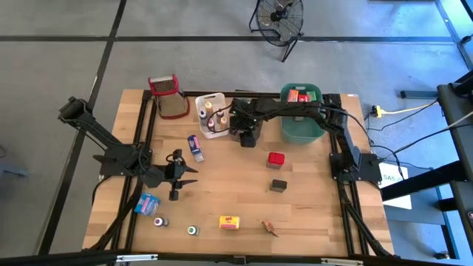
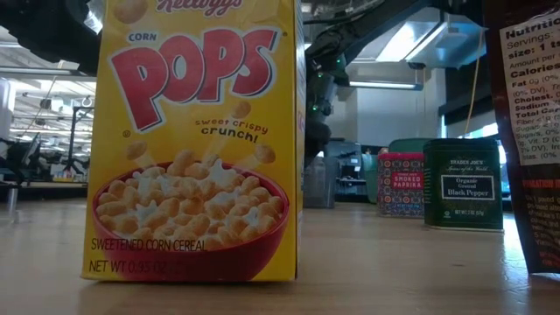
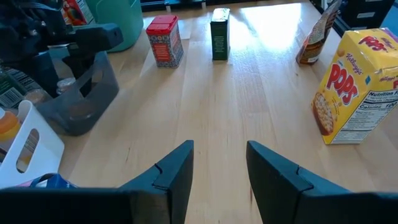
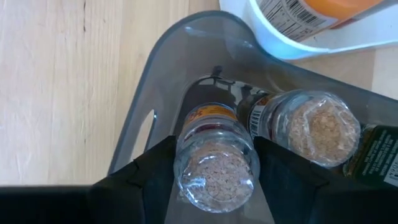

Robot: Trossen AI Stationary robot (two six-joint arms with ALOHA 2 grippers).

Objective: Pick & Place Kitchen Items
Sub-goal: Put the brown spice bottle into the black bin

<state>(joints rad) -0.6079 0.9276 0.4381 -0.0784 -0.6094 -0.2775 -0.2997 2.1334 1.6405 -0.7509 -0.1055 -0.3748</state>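
Note:
My right gripper [image 1: 246,135] reaches down into a grey tub [image 4: 155,62] at the table's far middle, shut on a small glass jar of brown spice [image 4: 214,163]. A second such jar [image 4: 317,127] stands beside it in the tub. My left gripper [image 3: 219,165] hangs open and empty over the table's near left [image 1: 186,177]. Loose on the wood are a yellow cereal box [image 3: 354,87], a red tin [image 3: 165,40], a dark green tin [image 3: 219,32], a brown packet [image 3: 314,40], a blue box [image 1: 194,146] and two tiny bottles [image 1: 159,222]. My right gripper has the jar's glass body [image 4: 186,134] between its two fingers, one on each side. The fingers come from above, pointing steeply down into the tub. The jar stands upright, its sealed top toward the wrist and its glass bottom low in the tub; whether the bottom rests on the tub's floor is hidden.
A white tub [image 1: 211,114] with bottles stands just left of the grey tub, and a green tub [image 1: 301,124] with a red box to its right. A metal grater [image 1: 168,96] is at the far left. Bare wood lies in the middle [image 1: 229,181].

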